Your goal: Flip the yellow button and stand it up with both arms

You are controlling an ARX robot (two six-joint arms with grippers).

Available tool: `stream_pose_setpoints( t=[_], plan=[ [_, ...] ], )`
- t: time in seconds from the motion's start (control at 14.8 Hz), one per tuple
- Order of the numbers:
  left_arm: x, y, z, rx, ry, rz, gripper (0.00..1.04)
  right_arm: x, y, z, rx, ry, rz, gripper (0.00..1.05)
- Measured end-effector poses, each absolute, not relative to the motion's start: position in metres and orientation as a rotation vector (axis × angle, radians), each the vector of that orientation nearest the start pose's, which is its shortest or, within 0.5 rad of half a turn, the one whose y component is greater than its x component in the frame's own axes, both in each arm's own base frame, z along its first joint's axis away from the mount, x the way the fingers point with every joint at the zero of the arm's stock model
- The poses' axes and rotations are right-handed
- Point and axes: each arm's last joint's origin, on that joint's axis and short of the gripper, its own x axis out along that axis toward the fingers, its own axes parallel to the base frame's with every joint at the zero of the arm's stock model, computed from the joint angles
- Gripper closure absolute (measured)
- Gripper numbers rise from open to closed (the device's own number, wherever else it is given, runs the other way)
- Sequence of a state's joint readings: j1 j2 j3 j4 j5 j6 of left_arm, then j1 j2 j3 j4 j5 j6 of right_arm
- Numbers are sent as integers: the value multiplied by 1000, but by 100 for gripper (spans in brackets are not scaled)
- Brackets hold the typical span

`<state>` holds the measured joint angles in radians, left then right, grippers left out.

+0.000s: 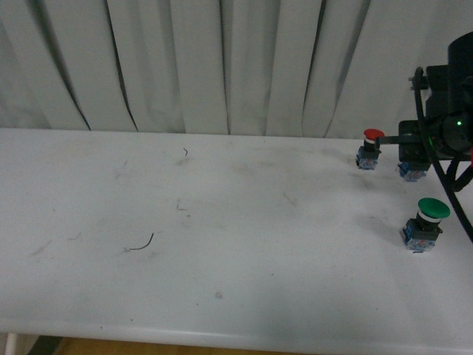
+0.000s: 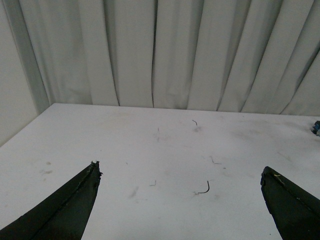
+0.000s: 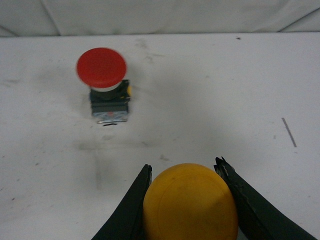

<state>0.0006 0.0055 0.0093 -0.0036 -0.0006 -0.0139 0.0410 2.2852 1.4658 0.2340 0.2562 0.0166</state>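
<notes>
No legible text, label, brand, number or sign on anything in view.

A wide white bench (image 1: 222,222) fills the scene, its top scuffed with faint grey smudges and scratches. Behind it hangs a pale curtain (image 1: 199,66) in deep vertical folds that come down to the bench's far edge.

Far to the right, close to the curtain, a red button (image 1: 371,148) stands upright, round cap on top of a blue base. Nearer the front edge, also far right, a larger green button (image 1: 427,224) stands upright with a white collar and a blue base.

Left of centre lies a short curved scrap of dark wire (image 1: 144,242). A smaller hooked scrap (image 1: 185,153) lies further back.
</notes>
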Motion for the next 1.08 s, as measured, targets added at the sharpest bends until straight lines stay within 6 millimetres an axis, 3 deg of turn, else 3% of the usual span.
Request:
stream_pose_setpoints(
  t=[0.13, 0.61, 1.08],
  plan=[
    [97, 0, 166, -14, 0, 1, 7, 489, 25, 110, -93, 604, -211, 69],
    [97, 0, 166, -14, 0, 1, 7, 497, 27, 95, -95, 670, -295, 69],
    [97, 0, 166, -14, 0, 1, 7, 496, 50, 85, -84, 673, -265, 69]
  ],
)
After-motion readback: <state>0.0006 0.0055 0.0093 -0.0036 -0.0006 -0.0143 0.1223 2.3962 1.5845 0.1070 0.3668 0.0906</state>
